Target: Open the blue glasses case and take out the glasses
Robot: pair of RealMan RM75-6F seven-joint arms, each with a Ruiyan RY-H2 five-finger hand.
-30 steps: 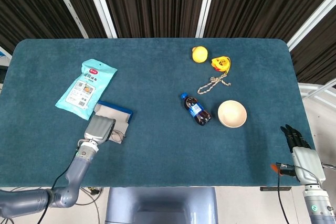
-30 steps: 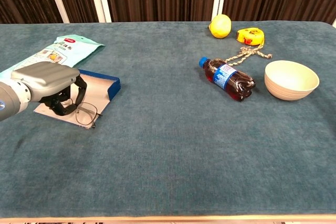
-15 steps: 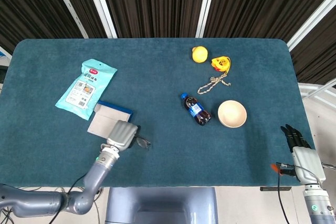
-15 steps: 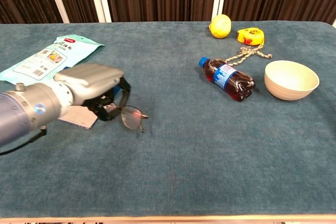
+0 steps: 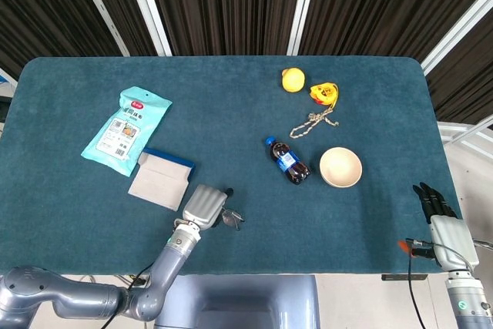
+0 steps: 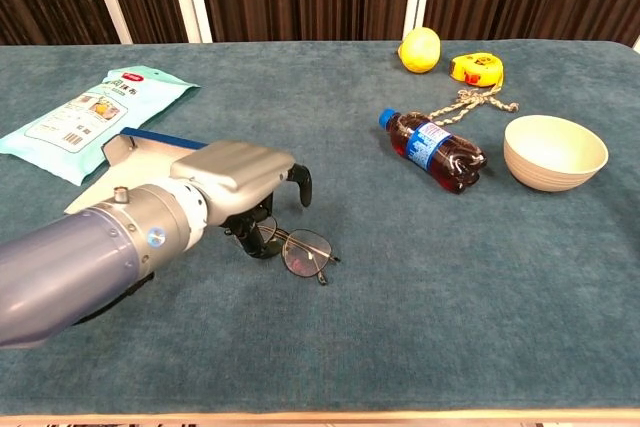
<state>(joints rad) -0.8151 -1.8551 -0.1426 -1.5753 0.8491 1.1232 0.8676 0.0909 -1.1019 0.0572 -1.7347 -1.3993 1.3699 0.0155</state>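
The blue glasses case (image 5: 162,176) lies open on the left of the table, its pale lining up; the chest view shows the case (image 6: 120,159) partly behind my left arm. My left hand (image 5: 204,204) is to the right of the case near the front edge and has let go of the thin-framed glasses (image 5: 231,219). In the chest view the left hand (image 6: 235,179) has one side of the glasses (image 6: 302,250) underneath it, the lenses sticking out to the right on the cloth. My right hand (image 5: 437,207) hangs off the table's front right with straight fingers, holding nothing.
A light-blue snack packet (image 5: 127,130) lies behind the case. A cola bottle (image 5: 289,161) and a cream bowl (image 5: 340,167) sit right of centre. A lemon (image 5: 293,80), a yellow tape measure (image 5: 324,93) and a rope (image 5: 312,122) are at the back.
My left hand has carried the glasses out of the case and rightward along the front of the table. The case stays open where it was. The right hand has not moved.
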